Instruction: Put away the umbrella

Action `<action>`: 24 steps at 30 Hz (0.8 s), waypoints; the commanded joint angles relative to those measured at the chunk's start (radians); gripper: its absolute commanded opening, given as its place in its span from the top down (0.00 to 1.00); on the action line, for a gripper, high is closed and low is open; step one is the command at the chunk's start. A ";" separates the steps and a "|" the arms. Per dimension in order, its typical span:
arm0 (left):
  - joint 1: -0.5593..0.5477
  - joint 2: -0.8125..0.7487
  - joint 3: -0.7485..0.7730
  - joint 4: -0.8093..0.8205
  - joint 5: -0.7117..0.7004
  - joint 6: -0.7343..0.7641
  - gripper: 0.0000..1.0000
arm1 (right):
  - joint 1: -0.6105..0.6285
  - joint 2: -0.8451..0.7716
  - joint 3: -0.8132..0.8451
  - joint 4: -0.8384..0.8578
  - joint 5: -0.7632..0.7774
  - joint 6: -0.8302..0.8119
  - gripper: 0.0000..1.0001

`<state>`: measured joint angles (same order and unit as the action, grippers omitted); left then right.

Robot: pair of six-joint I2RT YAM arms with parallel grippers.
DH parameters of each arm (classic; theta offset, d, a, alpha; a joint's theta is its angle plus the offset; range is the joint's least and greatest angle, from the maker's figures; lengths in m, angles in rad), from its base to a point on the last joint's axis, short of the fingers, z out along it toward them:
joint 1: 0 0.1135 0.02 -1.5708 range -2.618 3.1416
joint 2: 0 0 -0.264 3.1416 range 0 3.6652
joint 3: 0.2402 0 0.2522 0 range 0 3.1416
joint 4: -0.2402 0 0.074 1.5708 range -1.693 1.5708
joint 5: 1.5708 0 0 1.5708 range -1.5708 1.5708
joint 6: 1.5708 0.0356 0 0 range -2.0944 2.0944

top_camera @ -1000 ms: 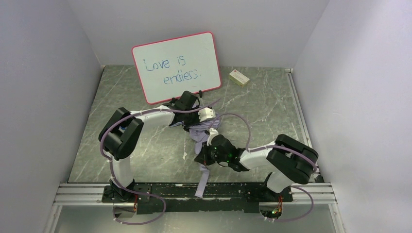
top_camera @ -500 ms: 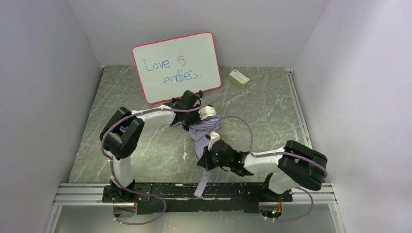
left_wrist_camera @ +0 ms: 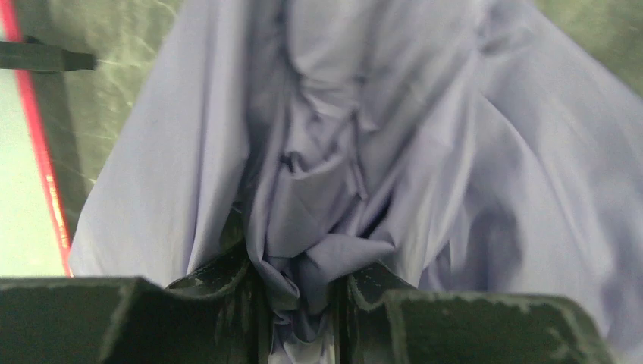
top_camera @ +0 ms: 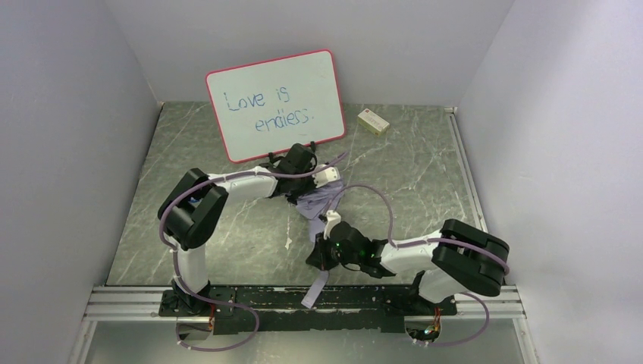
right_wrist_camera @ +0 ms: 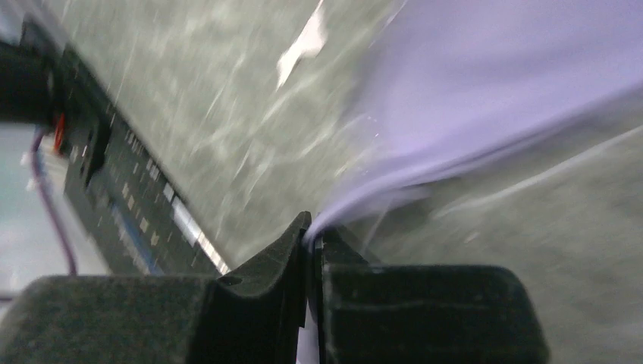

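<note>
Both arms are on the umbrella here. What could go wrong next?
The right gripper pinches only a thin edge of the umbrella fabric, so it could slip free. The left gripper clamps bunched cloth, not the shaft; pulling may stretch it. The strap dangling over the near rail might snag.

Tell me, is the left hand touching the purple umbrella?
Touching. The left wrist view shows the left hand pinching the umbrella by its bunched fabric.
</note>
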<state>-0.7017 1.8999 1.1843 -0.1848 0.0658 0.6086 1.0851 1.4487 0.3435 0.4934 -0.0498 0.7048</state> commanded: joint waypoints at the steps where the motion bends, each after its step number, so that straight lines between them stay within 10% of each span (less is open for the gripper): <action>1: 0.019 0.116 -0.047 0.094 -0.205 -0.035 0.95 | 0.081 -0.044 -0.040 -0.105 -0.211 0.018 0.87; 24: 0.011 0.129 -0.036 0.093 -0.226 -0.030 0.95 | 0.118 -0.295 -0.076 -0.238 -0.301 0.013 1.00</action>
<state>-0.7071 1.9514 1.1812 -0.0032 -0.0727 0.5858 1.1751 1.1885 0.2893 0.2897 -0.3141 0.7105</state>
